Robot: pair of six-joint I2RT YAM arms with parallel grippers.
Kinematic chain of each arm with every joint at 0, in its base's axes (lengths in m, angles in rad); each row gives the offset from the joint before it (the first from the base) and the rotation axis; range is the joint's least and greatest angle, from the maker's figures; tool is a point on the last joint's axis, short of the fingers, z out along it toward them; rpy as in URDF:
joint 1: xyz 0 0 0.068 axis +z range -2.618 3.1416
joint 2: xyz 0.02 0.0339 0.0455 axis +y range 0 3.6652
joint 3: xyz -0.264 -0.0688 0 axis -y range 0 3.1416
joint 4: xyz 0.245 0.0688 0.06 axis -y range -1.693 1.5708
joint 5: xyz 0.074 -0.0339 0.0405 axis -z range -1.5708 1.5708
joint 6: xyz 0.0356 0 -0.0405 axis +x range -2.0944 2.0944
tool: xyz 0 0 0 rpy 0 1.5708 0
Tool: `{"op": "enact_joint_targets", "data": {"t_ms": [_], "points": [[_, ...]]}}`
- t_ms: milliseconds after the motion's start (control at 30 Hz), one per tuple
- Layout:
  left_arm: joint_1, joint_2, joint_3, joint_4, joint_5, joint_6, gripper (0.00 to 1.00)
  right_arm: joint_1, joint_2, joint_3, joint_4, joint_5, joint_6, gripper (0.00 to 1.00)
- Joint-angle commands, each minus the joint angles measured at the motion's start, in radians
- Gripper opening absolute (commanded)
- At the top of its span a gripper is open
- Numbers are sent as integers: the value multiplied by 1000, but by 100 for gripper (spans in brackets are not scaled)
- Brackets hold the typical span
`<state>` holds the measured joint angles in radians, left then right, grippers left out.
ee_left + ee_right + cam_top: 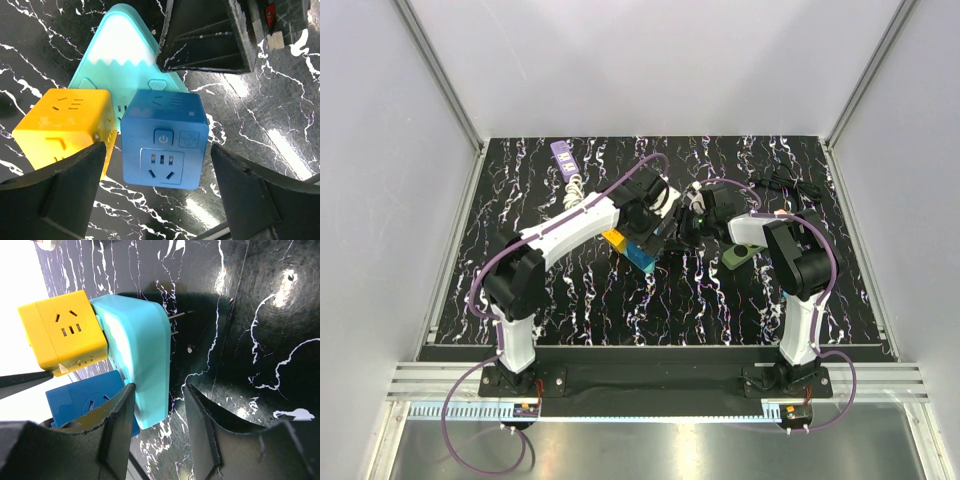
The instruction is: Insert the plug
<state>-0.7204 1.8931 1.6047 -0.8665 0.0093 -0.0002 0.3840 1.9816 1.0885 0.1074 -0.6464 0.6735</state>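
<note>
Left tool point(158, 165) released, fingers spread wide either side of blue cube point(165, 112), no contact.
Blue cube against teal adapter point(125, 55) face, beside yellow cube point(62, 125); seating depth hidden.
Right tool point(161, 389) at teal adapter's edge; cannot tell if gripping.
Risk: if the cube is only half-seated, a finger snag on retreat could pull it loose or shift adapter on worktop point(260, 100).

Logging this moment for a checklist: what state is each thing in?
left gripper: open, astride the blue socket cube, not touching.
right gripper: astride the teal adapter; grip unclear.
teal adapter: prongs bare, plugged into nothing.
yellow socket cube: against the adapter, beside the blue one.
purple power strip: apart from the adapter, untouched.
</note>
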Motion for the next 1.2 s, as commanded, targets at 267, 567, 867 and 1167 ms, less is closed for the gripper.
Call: {"op": "enact_joint_targets", "data": {"t_ms": [267, 567, 867, 1167], "points": [[4, -98, 93, -52, -34, 3, 93, 7, -40, 7, 8, 1, -17, 52], [4, -152, 124, -91, -23, -24, 46, 7, -38, 8, 9, -1, -17, 51], [3, -166, 15, -39, -16, -58, 6, 7, -35, 8, 11, 5, -14, 50], [-33, -183, -252, 144, 12, -139, 0, 9, -26, 11, 9, 10, -12, 48]]}}
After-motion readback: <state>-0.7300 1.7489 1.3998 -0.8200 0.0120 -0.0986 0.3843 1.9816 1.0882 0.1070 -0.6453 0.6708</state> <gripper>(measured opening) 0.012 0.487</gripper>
